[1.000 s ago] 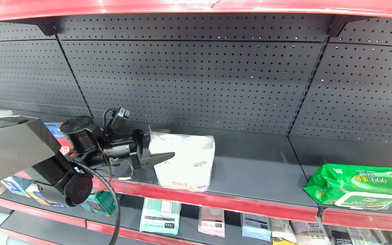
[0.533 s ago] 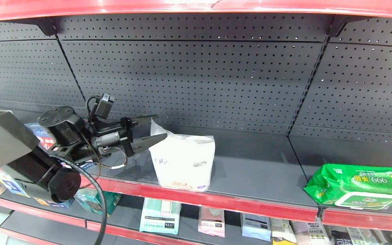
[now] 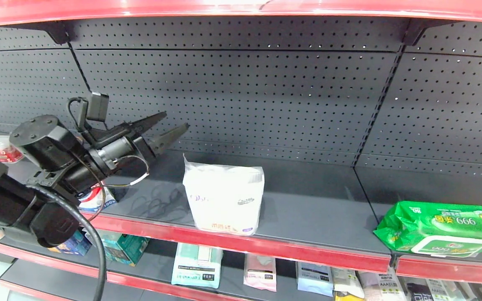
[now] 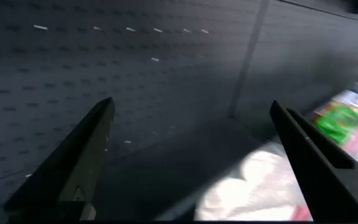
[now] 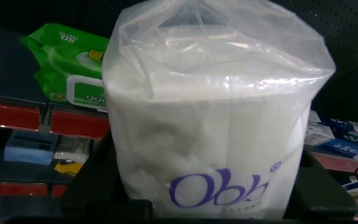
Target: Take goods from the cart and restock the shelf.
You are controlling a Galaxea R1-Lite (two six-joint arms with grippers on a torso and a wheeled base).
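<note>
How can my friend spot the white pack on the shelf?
Find the dark shelf with the red front edge, below the holey back panel. Near that edge, left of the middle, a white tissue pack stands upright. It is mostly white and boxy; the green wipes pack far to its right lies flat.

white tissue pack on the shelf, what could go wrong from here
1. The white tissue pack stands upright on the shelf, near its red front edge; a nudge could tip it off.
2. The open left pincer hangs above and beside it and could catch its loose plastic top.
3. The right pincer grips a second tissue pack in a slack bag, which might slip.
</note>
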